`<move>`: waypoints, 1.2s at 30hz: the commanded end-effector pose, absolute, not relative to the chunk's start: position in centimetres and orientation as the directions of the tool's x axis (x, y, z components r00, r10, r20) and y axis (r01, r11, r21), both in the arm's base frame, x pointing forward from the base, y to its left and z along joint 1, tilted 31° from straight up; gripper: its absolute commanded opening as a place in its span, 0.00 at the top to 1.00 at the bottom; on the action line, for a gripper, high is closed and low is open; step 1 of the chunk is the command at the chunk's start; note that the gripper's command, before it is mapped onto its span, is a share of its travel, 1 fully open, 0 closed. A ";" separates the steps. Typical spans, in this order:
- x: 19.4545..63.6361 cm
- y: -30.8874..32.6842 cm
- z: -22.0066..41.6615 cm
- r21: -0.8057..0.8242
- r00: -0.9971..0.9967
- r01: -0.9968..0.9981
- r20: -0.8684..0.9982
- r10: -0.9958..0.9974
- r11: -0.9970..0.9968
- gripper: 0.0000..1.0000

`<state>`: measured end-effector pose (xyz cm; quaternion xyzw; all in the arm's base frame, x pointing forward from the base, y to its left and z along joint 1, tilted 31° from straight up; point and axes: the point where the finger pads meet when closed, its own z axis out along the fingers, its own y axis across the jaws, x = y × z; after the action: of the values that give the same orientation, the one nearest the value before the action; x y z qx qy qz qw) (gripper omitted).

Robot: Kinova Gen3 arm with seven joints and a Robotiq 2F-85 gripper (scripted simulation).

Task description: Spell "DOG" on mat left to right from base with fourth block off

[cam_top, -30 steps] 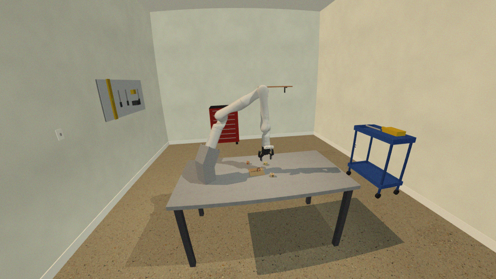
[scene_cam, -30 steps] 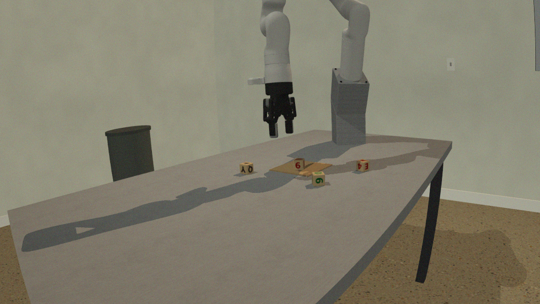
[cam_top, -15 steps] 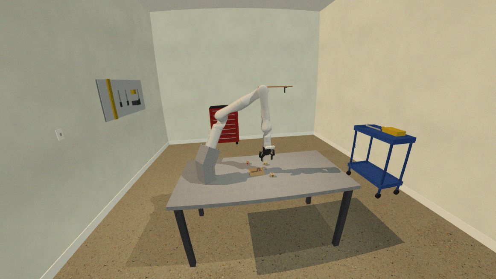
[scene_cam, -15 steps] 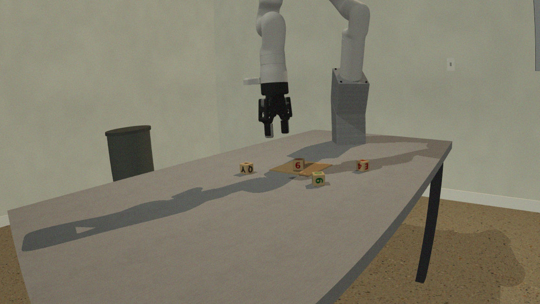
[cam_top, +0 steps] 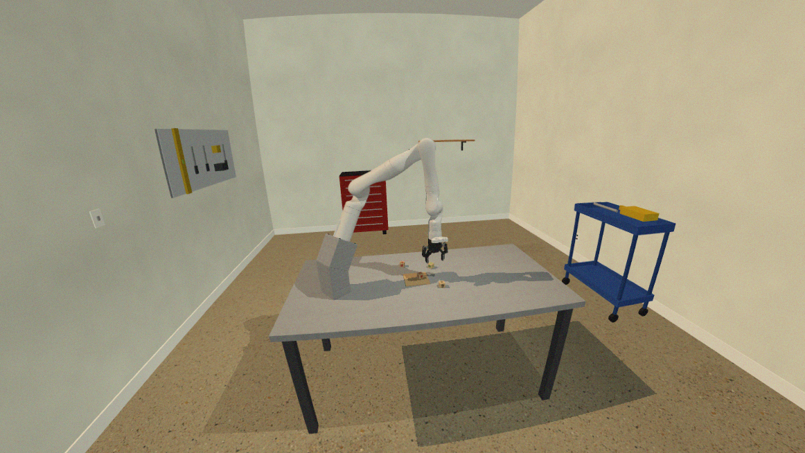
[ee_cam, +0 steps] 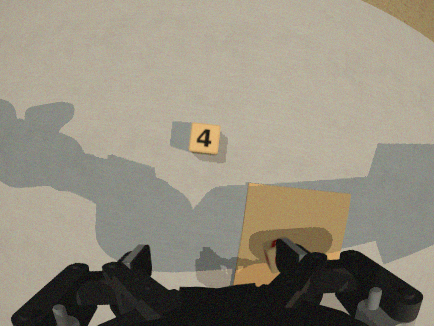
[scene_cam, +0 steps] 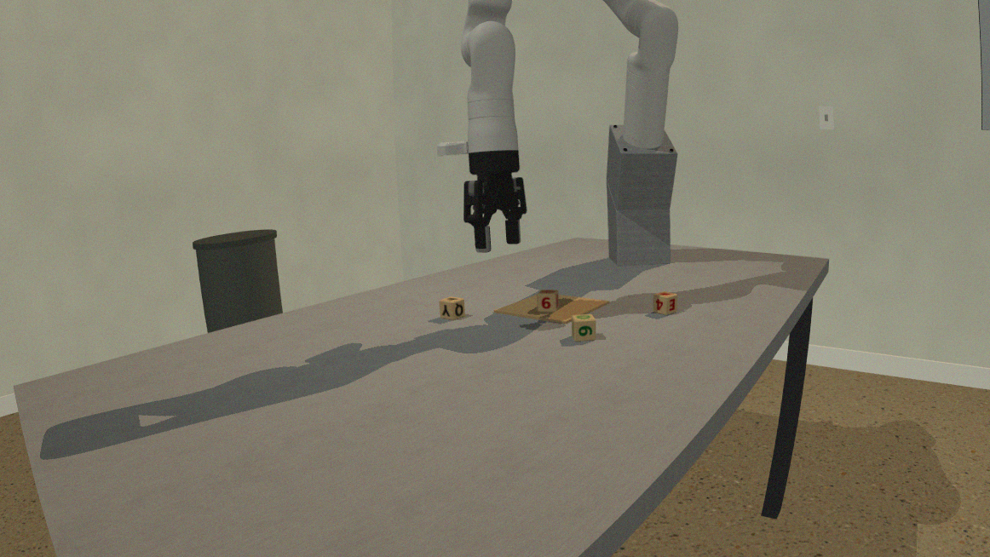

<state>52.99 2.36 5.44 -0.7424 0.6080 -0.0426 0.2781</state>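
My gripper [cam_top: 435, 259] [scene_cam: 497, 246] [ee_cam: 213, 257] is open and empty, high above the table just beyond the mat's side away from the base. The mat [cam_top: 416, 282] [scene_cam: 589, 306] [ee_cam: 300, 210] lies flat. A block [cam_top: 420, 276] [scene_cam: 547, 301] [ee_cam: 270, 257] with a red 6 on one side stands on it; a finger hides its top in the wrist view. Off the mat are a block [cam_top: 442, 284] [scene_cam: 451, 308] [ee_cam: 204, 138] with a black 4 on top, a block [cam_top: 431, 265] [scene_cam: 583, 328] with a green 6 on one side, and a block [cam_top: 402, 264] [scene_cam: 664, 303] with red 4 and E sides.
The robot's grey pedestal [cam_top: 333, 276] [scene_cam: 638, 207] stands at one end of the table [cam_top: 479, 298] [scene_cam: 415, 428]. The arm's shadow crosses the table and part of the mat. A blue cart [cam_top: 619, 221] and a dark bin [scene_cam: 238, 287] stand away from the table.
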 end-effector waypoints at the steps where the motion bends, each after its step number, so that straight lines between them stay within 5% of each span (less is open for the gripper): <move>1: 53.4 1.6 5.4 -0.465 0.264 -0.878 -0.268 -0.927 -0.115 0.00; 36: 53.9 -0.5 5.1 -0.454 0.256 -0.883 -0.258 -0.932 -0.117 0.00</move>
<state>53.99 -0.07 5.18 -0.7436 0.6103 -0.0454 0.2692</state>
